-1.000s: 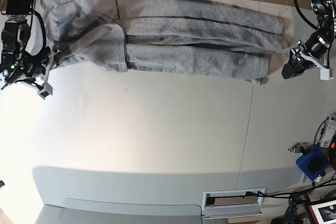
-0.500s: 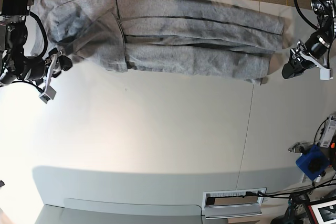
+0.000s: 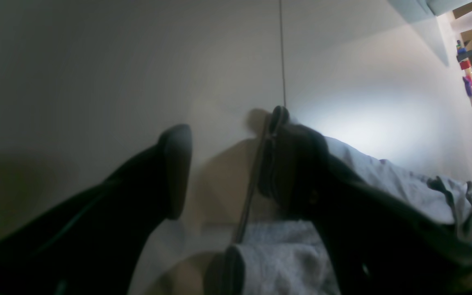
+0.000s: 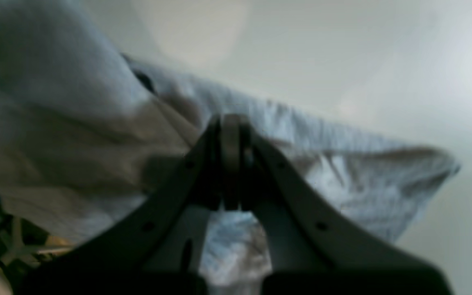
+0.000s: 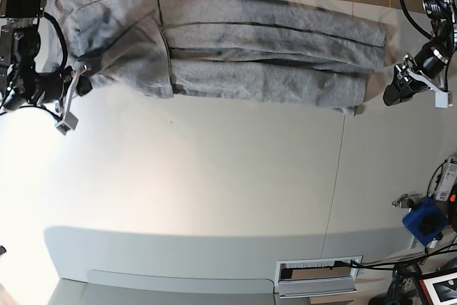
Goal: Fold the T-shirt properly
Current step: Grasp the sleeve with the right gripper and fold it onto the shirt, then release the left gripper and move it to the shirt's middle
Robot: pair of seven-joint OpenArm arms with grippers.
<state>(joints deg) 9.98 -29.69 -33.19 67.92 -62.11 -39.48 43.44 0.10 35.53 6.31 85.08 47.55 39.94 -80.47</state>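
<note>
The T-shirt (image 5: pixel 243 51) lies along the far edge of the desk (image 5: pixel 214 176), a heather-grey knit folded lengthwise into a long band with 2 or 3 dark crease lines running its length. At the base view's left end a sleeve flap folds over in a soft triangle; at the other end a hem corner pokes toward the desk's seam. The desk is smooth, matte and pale, made of 2 panels meeting at a thin dark line.

The right gripper (image 4: pixel 230 164) has its dark, tapered fingers pressed together; in the blurred wrist view the rumpled fabric lies right behind the tips, but I cannot tell whether any cloth is pinched. In the base view it sits just beside the sleeve end.

The left gripper (image 3: pixel 223 164) stands spread, its 2 rounded black fingers (image 3: pixel 174 168) apart over bare desk, holding nothing, with the T-shirt's fuzzy grey hem just below and beside them.
</note>
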